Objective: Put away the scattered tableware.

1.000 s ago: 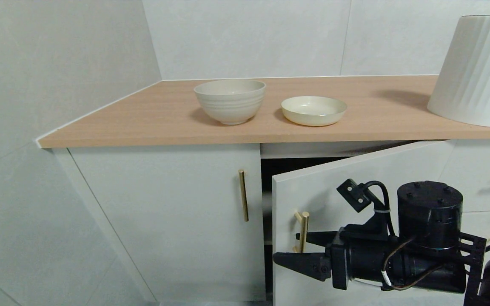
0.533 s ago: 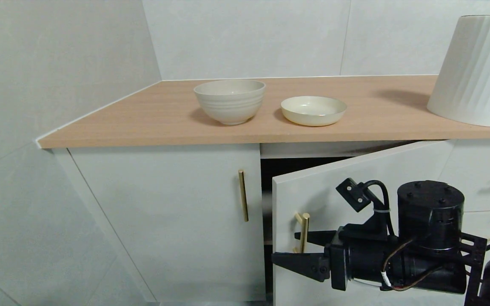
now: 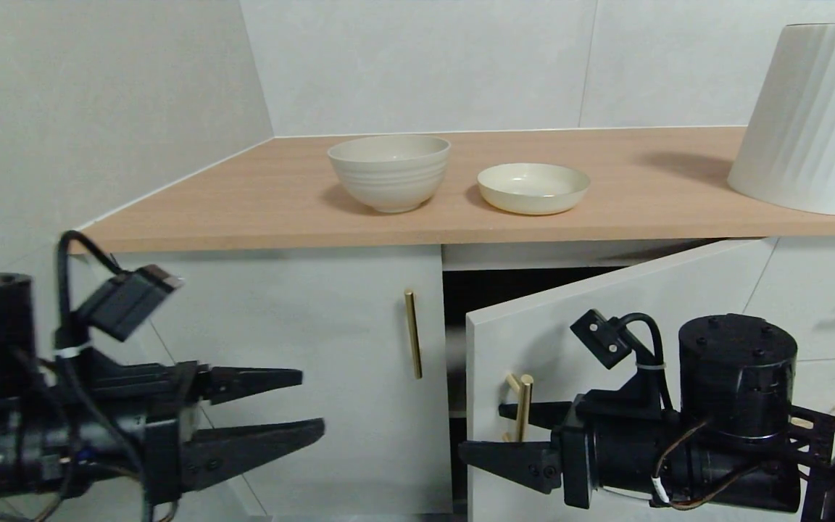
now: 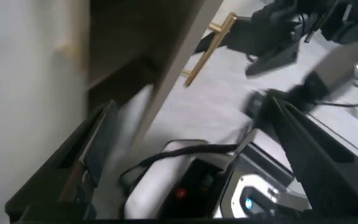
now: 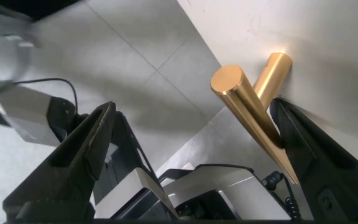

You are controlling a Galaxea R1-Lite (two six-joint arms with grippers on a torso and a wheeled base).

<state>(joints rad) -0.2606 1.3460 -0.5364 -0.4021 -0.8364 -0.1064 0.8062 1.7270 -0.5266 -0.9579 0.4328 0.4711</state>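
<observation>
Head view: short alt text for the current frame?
The open right gripper straddles the gold handle of a partly open cabinet door; the open left gripper hangs before the closed door beside it. A bowl, a shallow dish and a white ribbed shade sit on the wooden counter above.

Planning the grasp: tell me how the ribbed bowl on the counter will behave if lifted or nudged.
The ribbed bowl looks ceramic, so probably rigid, weighty and breakable. Its smooth wall may slip when squeezed. With a narrow foot, it might tip if pushed high.
</observation>
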